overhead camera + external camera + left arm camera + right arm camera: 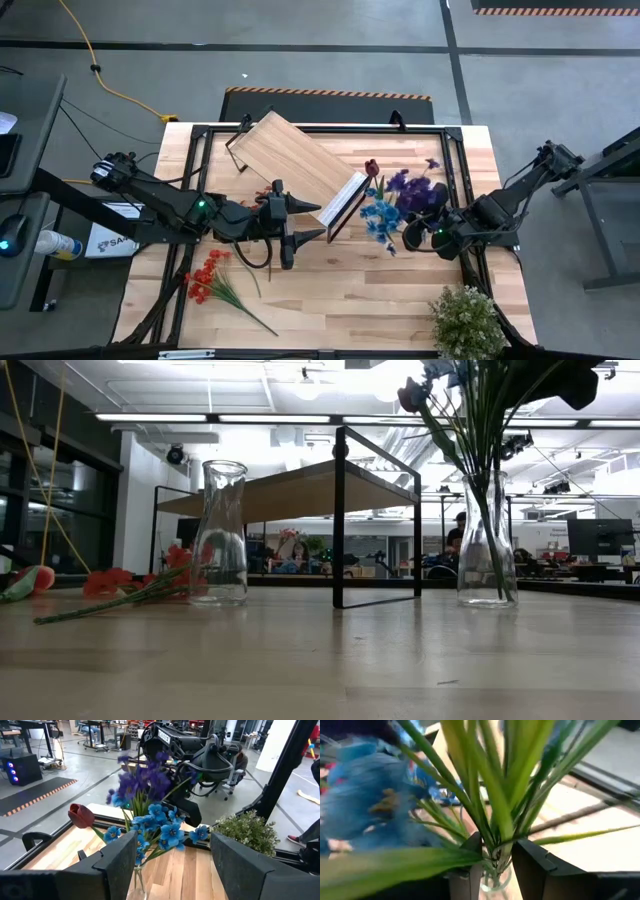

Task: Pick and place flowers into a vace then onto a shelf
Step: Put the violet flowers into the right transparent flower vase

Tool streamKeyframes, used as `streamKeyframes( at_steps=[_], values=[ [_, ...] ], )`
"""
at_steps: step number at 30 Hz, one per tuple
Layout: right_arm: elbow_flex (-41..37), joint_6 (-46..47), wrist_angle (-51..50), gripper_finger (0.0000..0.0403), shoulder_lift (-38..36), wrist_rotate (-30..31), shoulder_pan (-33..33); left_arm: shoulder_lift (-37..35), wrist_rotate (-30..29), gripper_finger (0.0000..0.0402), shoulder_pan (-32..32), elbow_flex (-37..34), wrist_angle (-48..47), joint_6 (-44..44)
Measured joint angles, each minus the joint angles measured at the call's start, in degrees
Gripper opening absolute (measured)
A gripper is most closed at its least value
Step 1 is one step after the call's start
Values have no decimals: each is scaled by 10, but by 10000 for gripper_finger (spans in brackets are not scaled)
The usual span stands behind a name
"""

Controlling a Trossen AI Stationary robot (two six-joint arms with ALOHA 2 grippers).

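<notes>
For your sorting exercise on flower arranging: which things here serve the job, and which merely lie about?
Job:
- clear glass vase holding blue and purple blooms
- empty clear glass vase
- red-bloomed spray lying flat
- light-wood shelf on black frame

Lying about:
- bushy pale green-white plant
- yellow floor cable

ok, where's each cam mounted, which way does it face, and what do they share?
High: overhead, straight down; both arms, shelf, red flowers lying on the table.
Low: table height, level across; empty vase, filled vase.
Left wrist: past its own open fingers toward the bouquet and right arm.
Right wrist: down on green stems between its fingers.
Shared: the bouquet shows in all four.
</notes>
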Motion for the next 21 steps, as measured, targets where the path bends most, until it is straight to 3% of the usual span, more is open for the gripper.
streamKeyframes(
  at_steps=[11, 21],
  values=[
    [0, -17, -19, 106, -5, -55, 0, 0, 0, 285, 0, 0, 0, 0],
    [0, -29, -31, 110, -62, -112, 0, 0, 0, 285, 0, 0, -3, 0]
  ],
)
